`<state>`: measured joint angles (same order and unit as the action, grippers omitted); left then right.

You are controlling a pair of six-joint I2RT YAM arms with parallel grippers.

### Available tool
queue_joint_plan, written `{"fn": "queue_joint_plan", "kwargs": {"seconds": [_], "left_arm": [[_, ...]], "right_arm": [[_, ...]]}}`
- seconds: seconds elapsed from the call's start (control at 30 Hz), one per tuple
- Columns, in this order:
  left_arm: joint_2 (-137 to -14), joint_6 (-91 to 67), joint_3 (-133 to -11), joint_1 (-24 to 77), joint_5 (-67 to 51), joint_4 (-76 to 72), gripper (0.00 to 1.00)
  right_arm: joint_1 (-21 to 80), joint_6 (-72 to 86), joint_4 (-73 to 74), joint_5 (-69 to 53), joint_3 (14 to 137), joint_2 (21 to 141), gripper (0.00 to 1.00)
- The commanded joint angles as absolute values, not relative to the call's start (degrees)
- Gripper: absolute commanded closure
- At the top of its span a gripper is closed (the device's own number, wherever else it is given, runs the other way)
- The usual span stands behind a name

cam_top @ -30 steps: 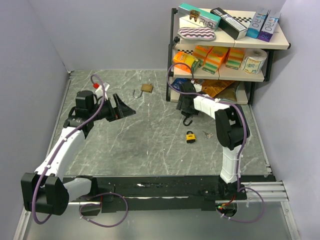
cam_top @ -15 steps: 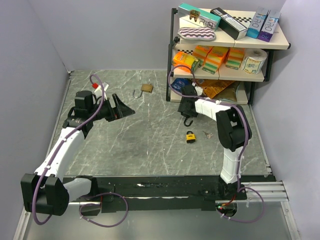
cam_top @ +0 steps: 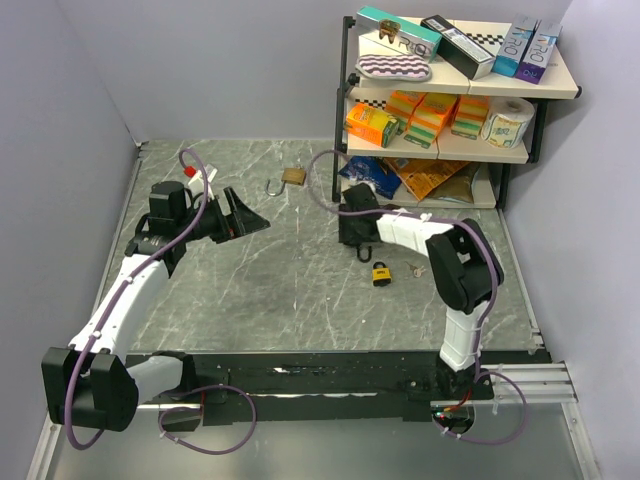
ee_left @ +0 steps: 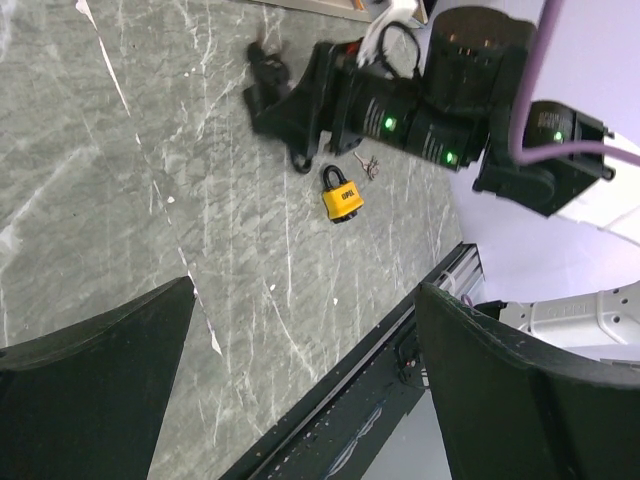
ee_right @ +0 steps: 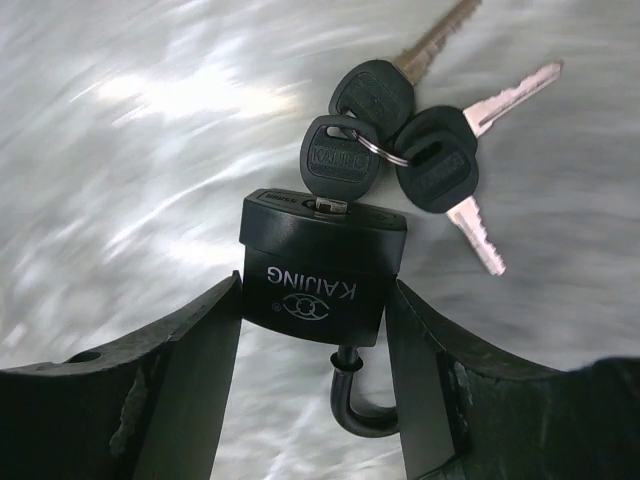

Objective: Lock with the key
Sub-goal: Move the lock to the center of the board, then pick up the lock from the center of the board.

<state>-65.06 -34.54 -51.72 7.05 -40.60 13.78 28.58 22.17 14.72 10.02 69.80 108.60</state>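
A black padlock (ee_right: 318,262) with its shackle swung open sits between the fingers of my right gripper (ee_right: 315,292), which is shut on its body. One key (ee_right: 338,165) is in its keyhole, with three more on the same ring (ee_right: 435,165) hanging from it. In the top view my right gripper (cam_top: 357,231) is at mid-table, the shackle (cam_top: 366,252) poking out below it. My left gripper (cam_top: 246,215) hovers open at the left, holding nothing.
A yellow padlock (cam_top: 381,273) and small keys (cam_top: 415,269) lie just right of my right gripper; the left wrist view shows that yellow padlock (ee_left: 341,197) too. A brass padlock (cam_top: 292,177) lies farther back. A stocked shelf (cam_top: 450,90) stands at the back right.
My right gripper has closed on the black padlock and slid it leftward, away from the shelf. The left arm has not moved.
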Motion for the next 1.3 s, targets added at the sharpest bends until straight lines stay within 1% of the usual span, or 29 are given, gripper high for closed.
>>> {"fn": "queue_joint_plan", "kwargs": {"seconds": [0.0, 0.03, 0.17, 0.27, 0.3, 0.33, 0.4, 0.47, 0.5, 0.6, 0.7, 0.77, 0.87, 1.13, 1.27], "left_arm": [[-62.75, -33.84, -50.98, 6.77, -40.25, 12.74, 0.04], [-62.49, -33.75, -50.98, 6.77, -40.08, 13.18, 0.04], [-61.96, -33.75, -50.36, 6.15, -39.64, 13.53, 0.04], [-61.96, -34.45, -49.22, 4.05, -39.64, 13.62, 0.04], [-62.05, -34.89, -48.87, 3.26, -39.90, 13.45, 0.04], [-61.70, -35.41, -48.61, 1.42, -40.42, 13.19, 0.04], [-61.18, -37.87, -47.12, -0.61, -40.87, 11.08, 0.04], [-60.38, -39.98, -45.80, -4.21, -41.04, 9.50, 0.04], [-60.21, -40.25, -45.62, -5.00, -40.87, 8.88, 0.04], [-60.73, -39.90, -45.70, -6.94, -40.87, 10.01, 0.04], [-60.56, -40.08, -44.91, -7.64, -40.96, 10.11, 0.04], [-59.94, -40.43, -44.21, -8.00, -40.78, 9.67, 0.04], [-59.59, -40.25, -44.21, -8.44, -40.52, 10.10, 0.04], [-59.50, -40.52, -43.86, -8.88, -40.43, 9.93, 0.04], [-59.24, -40.25, -43.86, -8.96, -39.90, 10.28, 0.04]], "right_arm": [[32.16, 13.72, 8.97, 2.22, 71.19, 107.57, 0.66], [33.30, 11.71, 9.14, -1.81, 71.80, 108.01, 0.66], [37.25, 5.03, 12.21, -10.26, 75.93, 109.77, 0.63], [40.50, -2.97, 13.09, -12.13, 75.76, 108.90, 0.61], [40.95, -4.55, 13.18, -12.39, 75.59, 108.46, 0.59], [41.48, -7.88, 13.36, -13.44, 75.41, 108.20, 0.53], [42.10, -9.66, 13.71, -13.01, 75.58, 108.02, 0.47], [42.36, -12.21, 15.90, -13.27, 77.33, 109.07, 0.36], [42.54, -12.65, 17.04, -13.36, 78.13, 109.51, 0.28], [42.89, -12.66, 18.98, -11.44, 80.15, 111.00, 0.16], [43.85, -11.78, 19.68, -8.88, 82.09, 112.58, 0.11], [44.21, -10.55, 20.56, -7.48, 83.57, 113.98, 0.11], [45.09, -8.45, 22.41, -5.72, 85.08, 115.40, 0.13], [46.49, -3.17, 24.70, -3.17, 84.90, 116.89, 0.15], [46.58, -1.76, 25.66, -2.29, 85.25, 118.30, 0.18]]}}
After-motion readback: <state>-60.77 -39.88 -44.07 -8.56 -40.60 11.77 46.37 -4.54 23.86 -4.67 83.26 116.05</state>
